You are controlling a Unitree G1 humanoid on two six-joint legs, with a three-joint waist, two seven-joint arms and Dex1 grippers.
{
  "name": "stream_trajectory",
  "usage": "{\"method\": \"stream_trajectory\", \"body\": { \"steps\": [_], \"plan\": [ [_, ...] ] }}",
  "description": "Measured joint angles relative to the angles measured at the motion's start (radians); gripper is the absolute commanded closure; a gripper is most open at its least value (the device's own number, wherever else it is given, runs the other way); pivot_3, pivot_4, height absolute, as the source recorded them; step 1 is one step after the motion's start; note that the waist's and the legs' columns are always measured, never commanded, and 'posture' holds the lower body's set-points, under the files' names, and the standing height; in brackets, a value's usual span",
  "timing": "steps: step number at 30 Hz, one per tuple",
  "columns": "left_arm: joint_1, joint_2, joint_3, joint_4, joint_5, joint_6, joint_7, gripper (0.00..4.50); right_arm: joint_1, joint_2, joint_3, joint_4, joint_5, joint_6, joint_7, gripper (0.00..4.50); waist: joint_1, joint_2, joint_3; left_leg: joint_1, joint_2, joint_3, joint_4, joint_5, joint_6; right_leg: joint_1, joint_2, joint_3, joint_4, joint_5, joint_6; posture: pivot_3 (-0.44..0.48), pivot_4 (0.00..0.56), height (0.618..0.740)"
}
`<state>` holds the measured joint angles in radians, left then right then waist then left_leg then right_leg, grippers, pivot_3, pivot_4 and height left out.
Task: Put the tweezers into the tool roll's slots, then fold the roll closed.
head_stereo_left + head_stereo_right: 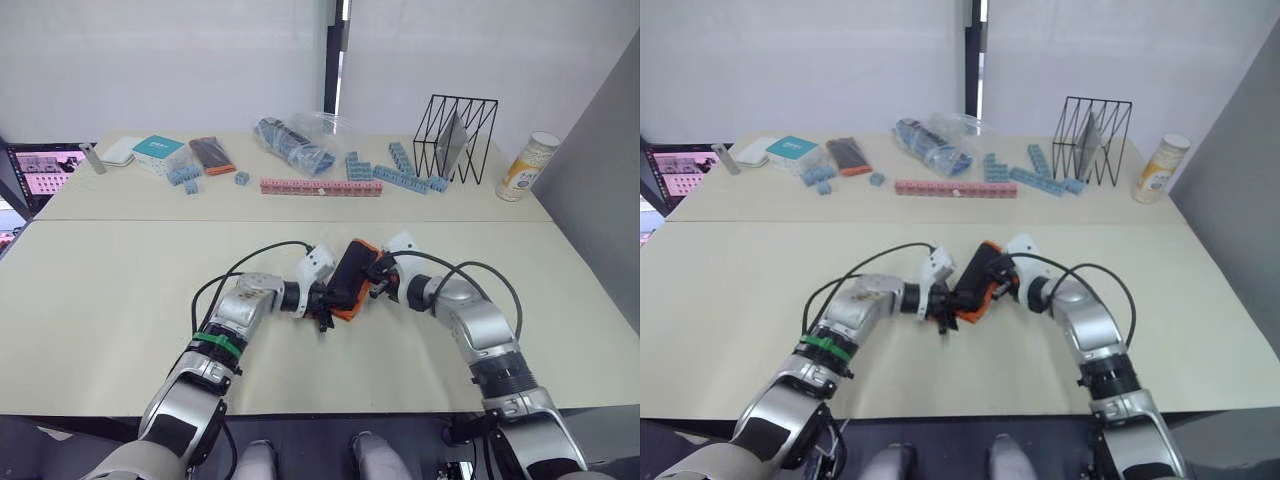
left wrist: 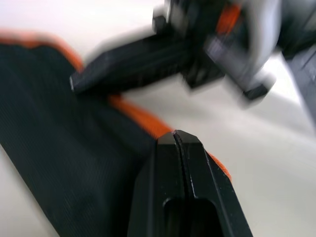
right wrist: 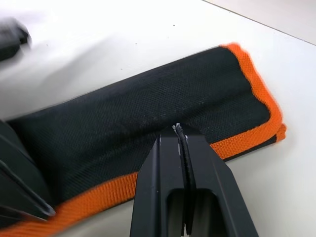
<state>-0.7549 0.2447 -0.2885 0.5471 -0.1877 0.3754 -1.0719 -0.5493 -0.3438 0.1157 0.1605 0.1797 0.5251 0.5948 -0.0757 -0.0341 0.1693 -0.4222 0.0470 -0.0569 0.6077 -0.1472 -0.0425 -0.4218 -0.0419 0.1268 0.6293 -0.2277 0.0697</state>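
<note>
Tool roll point(image 1: 350, 278) folded; left gripper point(image 2: 178, 140) and right gripper point(image 3: 180, 132) pinched closed on its edges.

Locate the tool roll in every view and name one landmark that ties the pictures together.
Left eye view: the tool roll sits near the table's front middle, between both grippers.
Right eye view: same spot, tool roll between the two grippers.
Left wrist view: black fabric with orange edge, beside this arm's shut fingers.
Right wrist view: folded roll stretching across, behind this arm's shut fingers.
Shared landmark: the roll's orange trim.
</note>
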Motion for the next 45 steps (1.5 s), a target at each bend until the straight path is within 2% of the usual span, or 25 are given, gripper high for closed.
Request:
{"method": "stream_trajectory", "body": {
  "steps": [4,9,13,16,20,27,30,34,37,38,41,45],
  "plan": [
    [-0.013,0.006,-0.029,0.041,0.043,-0.087,-0.013,4.49,0.006,0.014,-0.011,-0.008,0.011,-0.022,0.017,4.50,-0.002,0.000,0.000,0.000,0.000,0.000,0.001,0.000,0.000,0.000,0.000,0.000,0.000,0.000,0.000,0.000,0.150,0.740],
    [-0.025,0.003,-0.019,0.072,0.043,-0.112,-0.027,4.49,0.006,0.039,0.016,-0.008,0.027,-0.021,0.062,4.50,-0.002,0.000,0.000,0.000,0.000,0.000,0.002,0.000,0.000,0.000,0.000,0.000,0.001,0.000,0.000,0.000,0.150,0.740],
    [-0.023,0.013,-0.015,0.078,0.046,-0.120,-0.029,4.49,-0.011,0.054,0.033,0.062,0.016,-0.058,0.076,4.50,-0.009,0.000,0.000,0.002,0.000,0.000,0.001,0.000,0.000,0.002,0.000,0.000,0.001,0.000,0.000,0.000,0.150,0.740],
    [-0.019,0.026,-0.004,0.077,0.047,-0.120,-0.025,4.49,-0.076,0.087,0.035,0.192,0.002,-0.118,0.065,4.50,-0.024,0.000,0.000,0.008,0.001,0.000,0.001,0.000,0.000,0.006,0.000,0.000,0.001,0.000,0.000,0.000,0.150,0.740],
    [0.000,0.033,0.013,0.070,0.047,-0.116,-0.007,4.49,-0.207,0.108,0.016,0.456,-0.023,-0.216,-0.007,4.50,-0.028,0.000,0.000,0.022,0.001,0.000,0.001,0.000,0.000,0.019,0.000,0.000,-0.002,-0.005,-0.008,0.000,0.150,0.740],
    [0.032,0.045,0.036,0.056,0.047,-0.118,0.006,4.49,-0.361,0.121,-0.039,0.845,-0.084,-0.415,-0.151,4.50,-0.047,-0.002,-0.004,0.031,0.000,-0.001,0.000,-0.002,-0.004,0.031,0.000,0.000,-0.005,-0.006,-0.009,0.000,0.150,0.740],
    [0.054,0.046,0.053,0.035,0.046,-0.118,0.012,4.49,-0.382,0.123,-0.069,0.925,-0.093,-0.475,-0.184,4.50,-0.049,-0.002,-0.004,0.032,0.000,-0.002,-0.001,-0.004,-0.007,0.033,0.000,-0.001,-0.005,-0.009,-0.010,0.000,0.150,0.740],
    [0.078,0.049,0.083,0.020,0.028,-0.152,0.005,4.49,-0.363,0.124,-0.124,0.963,-0.080,-0.570,-0.150,4.50,-0.056,-0.001,-0.003,0.029,0.000,-0.002,-0.002,-0.003,-0.004,0.030,0.000,0.000,-0.004,-0.009,-0.009,0.000,0.150,0.740],
    [0.103,0.051,0.138,0.008,-0.020,-0.178,-0.006,4.49,-0.329,0.102,-0.164,0.932,-0.058,-0.647,-0.092,4.50,-0.056,0.001,-0.001,0.016,0.000,-0.002,-0.002,0.000,0.001,0.016,0.000,0.000,-0.001,-0.006,-0.004,0.000,0.150,0.740],
    [0.105,0.057,0.165,0.007,-0.043,-0.174,-0.008,4.24,-0.315,0.086,-0.174,0.906,-0.048,-0.665,-0.071,4.24,-0.056,0.001,0.001,0.011,-0.001,-0.002,-0.001,0.001,0.001,0.011,0.000,0.001,0.001,-0.003,0.001,0.000,0.150,0.740],
    [0.106,0.128,0.258,-0.019,-0.096,-0.141,-0.003,3.34,-0.264,0.025,-0.197,0.784,-0.028,-0.678,-0.003,3.32,-0.057,0.001,0.001,0.000,-0.001,-0.002,-0.003,0.001,0.001,-0.002,0.000,0.002,0.003,-0.001,0.001,0.000,0.150,0.740],
    [0.133,0.241,0.342,-0.072,-0.113,-0.131,0.026,2.02,-0.141,-0.037,-0.205,0.556,0.003,-0.628,0.084,1.97,-0.049,0.001,0.001,0.000,-0.002,-0.003,-0.009,0.000,0.001,-0.002,0.000,0.002,0.000,-0.003,0.001,0.000,0.150,0.740]
  ]
}}
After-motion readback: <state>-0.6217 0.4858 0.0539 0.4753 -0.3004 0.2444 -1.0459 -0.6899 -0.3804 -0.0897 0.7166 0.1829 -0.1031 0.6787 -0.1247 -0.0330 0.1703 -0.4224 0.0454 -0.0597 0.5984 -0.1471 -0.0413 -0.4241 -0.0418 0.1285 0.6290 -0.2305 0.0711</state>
